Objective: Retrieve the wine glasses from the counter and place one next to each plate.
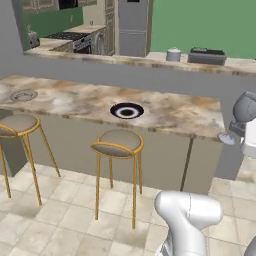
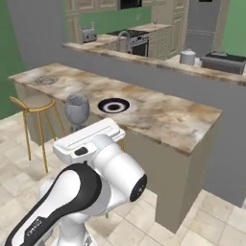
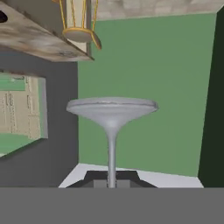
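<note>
- Your gripper (image 3: 111, 183) is clamped on the thin stem of a wine glass (image 3: 111, 114); in the hand view the stem drops straight down between the dark finger tips, with the round foot spread wide at the far end.
- In the right base view the same glass (image 2: 77, 109) stands upright above the hand, in the air on the near side of the bar (image 2: 158, 115) (bowl up).
- From the left base view you see its bowl (image 1: 246, 108) at the right edge, off the bar's right end.
- A dark-rimmed plate (image 1: 127, 110) lies flat on the bar top, above a gold-legged stool (image 1: 117, 143).
- A grey plate (image 1: 23, 95) sits near the bar's far left end.
- A second stool (image 1: 17, 125) stands below it.
</note>
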Tool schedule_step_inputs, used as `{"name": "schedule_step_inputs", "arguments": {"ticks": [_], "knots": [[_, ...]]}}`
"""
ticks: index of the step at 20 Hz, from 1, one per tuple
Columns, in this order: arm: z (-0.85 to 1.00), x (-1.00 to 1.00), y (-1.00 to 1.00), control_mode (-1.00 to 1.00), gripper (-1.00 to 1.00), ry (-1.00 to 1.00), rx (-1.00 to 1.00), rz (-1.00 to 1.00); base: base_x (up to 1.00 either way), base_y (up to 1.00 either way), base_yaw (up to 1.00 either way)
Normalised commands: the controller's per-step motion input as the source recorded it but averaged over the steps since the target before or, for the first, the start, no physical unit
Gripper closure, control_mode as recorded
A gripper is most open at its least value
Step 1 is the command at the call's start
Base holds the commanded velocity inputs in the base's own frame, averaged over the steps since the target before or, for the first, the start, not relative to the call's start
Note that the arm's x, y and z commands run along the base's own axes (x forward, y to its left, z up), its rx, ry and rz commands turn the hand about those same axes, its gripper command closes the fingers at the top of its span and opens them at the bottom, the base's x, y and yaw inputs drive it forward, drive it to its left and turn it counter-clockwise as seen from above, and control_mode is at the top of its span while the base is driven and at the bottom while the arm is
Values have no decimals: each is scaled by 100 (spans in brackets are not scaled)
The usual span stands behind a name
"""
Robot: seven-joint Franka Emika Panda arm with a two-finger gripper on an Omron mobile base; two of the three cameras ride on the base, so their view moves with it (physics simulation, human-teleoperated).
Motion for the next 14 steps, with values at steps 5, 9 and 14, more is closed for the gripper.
{"name": "schedule_step_inputs", "arguments": {"ticks": [5, 9, 14], "knots": [[0, 0, 0, 100, 100, 0, 0, 0, 16, 100, -62], [0, 0, 0, 100, 100, 0, 0, 0, 12, 100, -57], [0, 0, 0, 100, 100, 0, 0, 0, 0, 100, -46]]}}
